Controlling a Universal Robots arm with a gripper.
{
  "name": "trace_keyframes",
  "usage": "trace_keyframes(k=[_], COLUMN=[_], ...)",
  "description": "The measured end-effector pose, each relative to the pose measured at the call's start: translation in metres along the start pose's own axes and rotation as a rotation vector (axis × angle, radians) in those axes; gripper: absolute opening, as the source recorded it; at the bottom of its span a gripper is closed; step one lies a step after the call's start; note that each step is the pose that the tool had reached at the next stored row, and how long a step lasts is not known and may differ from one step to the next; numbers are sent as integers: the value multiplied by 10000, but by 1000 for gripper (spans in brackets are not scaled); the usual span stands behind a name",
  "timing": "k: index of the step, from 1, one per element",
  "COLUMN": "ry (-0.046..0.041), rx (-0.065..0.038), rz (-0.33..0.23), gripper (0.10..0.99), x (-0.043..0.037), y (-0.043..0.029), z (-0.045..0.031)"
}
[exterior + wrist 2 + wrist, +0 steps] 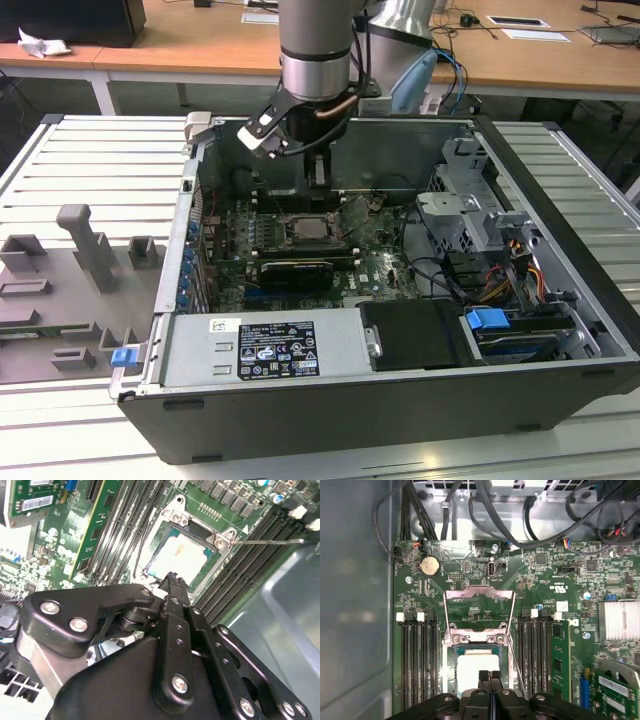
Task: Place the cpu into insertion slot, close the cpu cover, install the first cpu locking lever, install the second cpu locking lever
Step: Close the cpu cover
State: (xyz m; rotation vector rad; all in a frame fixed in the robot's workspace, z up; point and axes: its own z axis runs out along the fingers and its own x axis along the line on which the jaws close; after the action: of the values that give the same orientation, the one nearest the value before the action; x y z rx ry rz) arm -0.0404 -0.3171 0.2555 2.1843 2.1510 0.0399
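Observation:
The cpu (474,667) lies flat in the insertion slot (451,639), its pale metal top catching the light; it also shows in the second wrist view (182,557). The cpu cover (479,594) stands flipped open, away from the socket, its window showing green board. A thin locking lever (265,541) sticks out sideways from the socket corner. In both wrist views my gripper (490,676) hovers over the near edge of the cpu, its black fingers pressed together with nothing between them. In the exterior view the gripper (318,180) hangs inside the case just above the socket (310,228).
Long black memory slots (420,660) flank the socket, with a green memory card (560,660) in one. Cables (490,520) hang by the case wall. A black card (295,270), drive cage (480,200) and power supply (270,345) crowd the case. Grey fixtures (90,250) stand outside.

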Motion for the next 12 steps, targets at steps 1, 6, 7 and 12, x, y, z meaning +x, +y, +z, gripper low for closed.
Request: trace_keyframes(k=[1, 6, 7, 12], ry=[0, -2, -2, -3], rx=[-1, 12, 23, 105], rz=[-1, 1, -1, -6], gripper=[106, 106, 106, 106], x=[-2, -4, -4, -1], y=[5, 87, 116, 336], z=[-64, -167, -165, -149])
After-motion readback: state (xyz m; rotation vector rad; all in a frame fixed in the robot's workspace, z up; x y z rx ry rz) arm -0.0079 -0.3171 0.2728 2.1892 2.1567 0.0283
